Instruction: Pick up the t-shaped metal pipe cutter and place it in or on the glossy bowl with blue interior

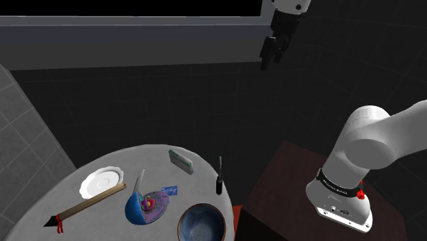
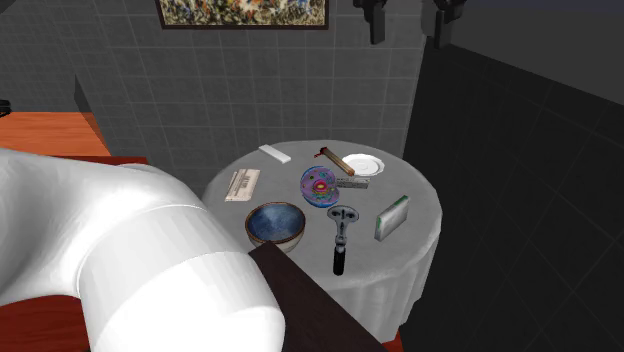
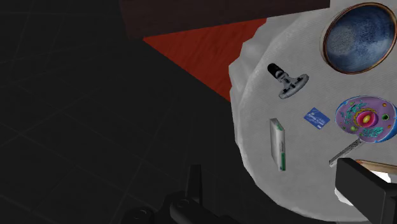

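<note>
The pincer [image 1: 272, 60] hung high above the scene, well clear of the round worktop [image 1: 154, 164], with its two black fingers standing wide apart and nothing between them. In the wrist view it looked down over the worktop's edge from off to one side.

The pipe cutter [image 3: 287, 79] lay flat on the pale cloth, near the edge closest to the stand. Its black handle pointed toward that edge and its grey T-head toward the middle. The bowl [image 3: 359, 37] - brown outside, mottled blue inside - sat upright near the cutter, not touching it; in the second exterior view the cutter lay to the bowl's right.

Farther in were a colourful cell model [image 3: 362, 118] and a small blue card [image 3: 315, 117] beside it. A white box with a green edge [image 3: 278, 144] rested near the rim, apart from the cutter. A white plate [image 1: 101, 182] stood on the far side - a wooden stick [image 1: 85, 205] lay just beside it.
</note>
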Available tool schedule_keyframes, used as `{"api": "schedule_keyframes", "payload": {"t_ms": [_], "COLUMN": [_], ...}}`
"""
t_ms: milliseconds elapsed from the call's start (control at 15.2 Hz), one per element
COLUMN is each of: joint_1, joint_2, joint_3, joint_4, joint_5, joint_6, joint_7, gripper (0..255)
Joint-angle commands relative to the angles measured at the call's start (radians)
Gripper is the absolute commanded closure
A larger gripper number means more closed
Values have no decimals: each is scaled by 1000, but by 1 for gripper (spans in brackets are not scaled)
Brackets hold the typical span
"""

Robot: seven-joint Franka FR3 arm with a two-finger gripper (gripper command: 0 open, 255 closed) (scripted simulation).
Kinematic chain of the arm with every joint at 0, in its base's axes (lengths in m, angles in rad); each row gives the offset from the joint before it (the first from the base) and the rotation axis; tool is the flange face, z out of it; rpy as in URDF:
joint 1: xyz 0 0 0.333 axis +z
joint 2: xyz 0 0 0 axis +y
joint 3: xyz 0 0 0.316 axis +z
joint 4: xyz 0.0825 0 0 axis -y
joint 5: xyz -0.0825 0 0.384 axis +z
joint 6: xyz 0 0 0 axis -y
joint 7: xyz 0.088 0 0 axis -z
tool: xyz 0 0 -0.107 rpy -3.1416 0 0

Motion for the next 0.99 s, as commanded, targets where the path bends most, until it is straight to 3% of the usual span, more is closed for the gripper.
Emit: {"api": "schedule_keyframes", "payload": {"t_ms": [0, 528, 924], "joint_1": [0, -9, -1], "joint_2": [0, -178, -198], "joint_3": [0, 205, 419], "joint_4": [0, -326, -485], "joint_5": [0, 68, 149], "joint_6": [0, 223, 401], "joint_7": [0, 307, 570], "gripper": [0, 0, 0]}}
